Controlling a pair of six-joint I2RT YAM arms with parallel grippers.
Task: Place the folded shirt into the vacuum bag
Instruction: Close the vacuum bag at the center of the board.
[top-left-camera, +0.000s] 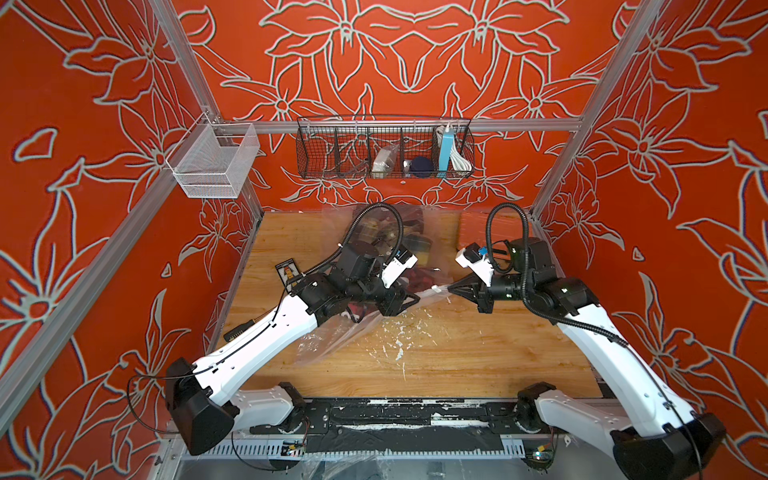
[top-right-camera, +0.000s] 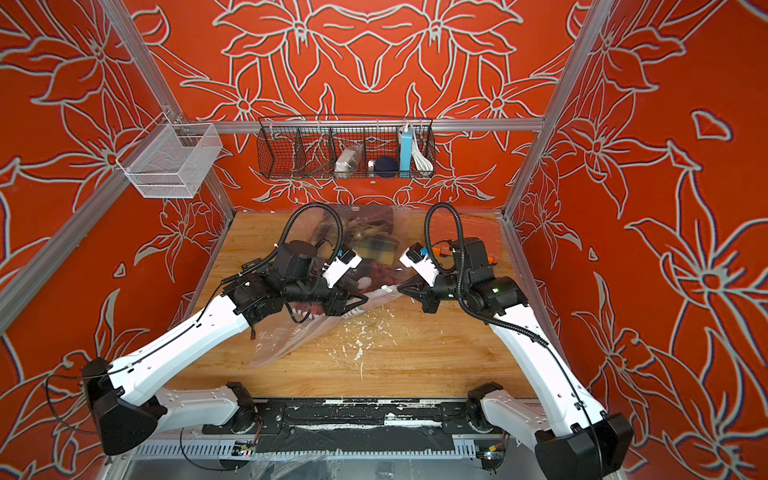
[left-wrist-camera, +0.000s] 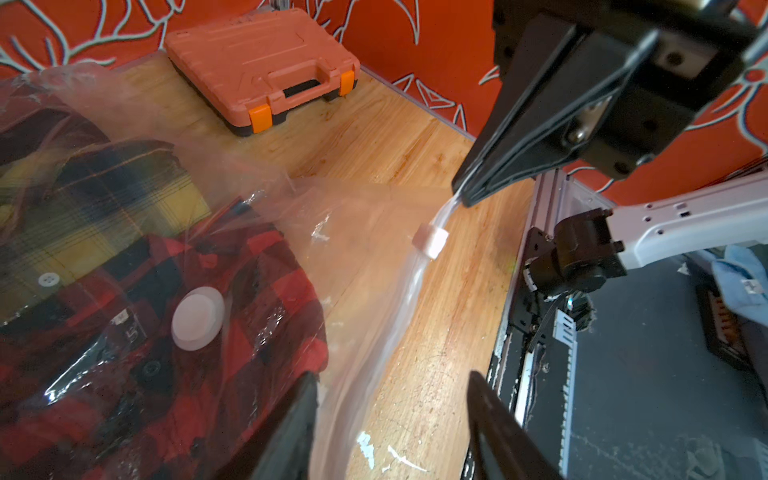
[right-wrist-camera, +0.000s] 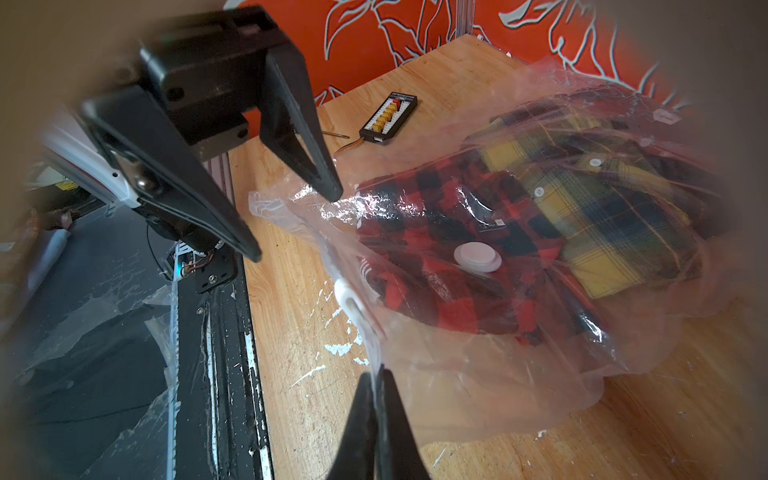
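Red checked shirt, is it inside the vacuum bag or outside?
Inside: the red checked shirt lies beneath the clear film of the vacuum bag, with the white valve disc over it.

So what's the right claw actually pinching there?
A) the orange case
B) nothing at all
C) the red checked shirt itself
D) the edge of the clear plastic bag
D: the right claw is shut on the thin zip edge of the vacuum bag, just past the white slider, with the shirts lying further inside.
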